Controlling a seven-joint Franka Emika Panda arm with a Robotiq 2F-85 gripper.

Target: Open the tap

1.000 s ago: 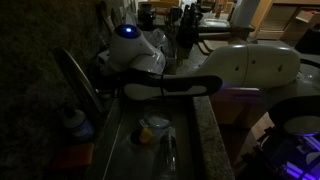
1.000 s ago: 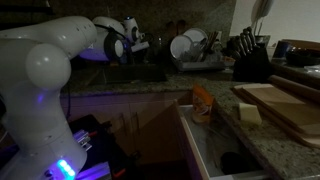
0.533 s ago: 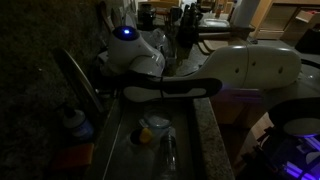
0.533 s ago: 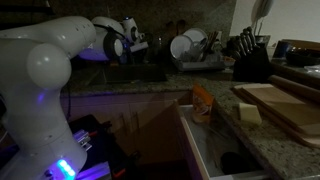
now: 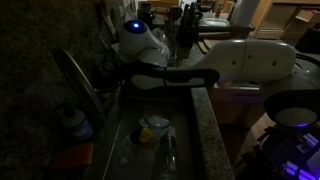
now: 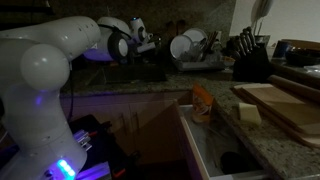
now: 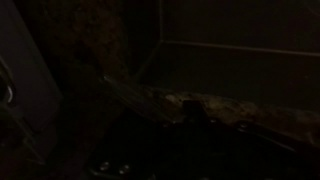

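Currently, the tap (image 5: 76,80) stands at the back left edge of the sink (image 5: 118,150), its long silvery spout sloping down along the dark granite backsplash (image 5: 30,60). The dark-topped bottle (image 5: 72,122) stands just beside the spout's lower end, on the ledge.

The white arm (image 5: 250,62) reaches in from the front of the counter and crosses above the basin. Its wrist housing (image 5: 145,45), with a blue light on top, hangs near the upper part of the spout. The gripper lies beyond the housing in deep shadow. Whether its fingers are spread, closed or touching the spout cannot be told from any view. The wrist view is almost black and shows only a speckled stone ledge (image 7: 200,100) running across it, with the dark sink basin behind.

Obstructions and surroundings: inside the basin lie a clear glass (image 5: 168,152) and a yellowish item (image 5: 152,126), both below the arm and well apart from the spout. In an exterior view, a dish rack (image 6: 214,60) loaded with pale crockery stands just past the wrist. A knife block (image 6: 245,58) stands further along the counter. An orange packet (image 6: 203,101) stands in an open drawer and a wooden board (image 6: 285,105) lies on the near counter, well apart from the sink.
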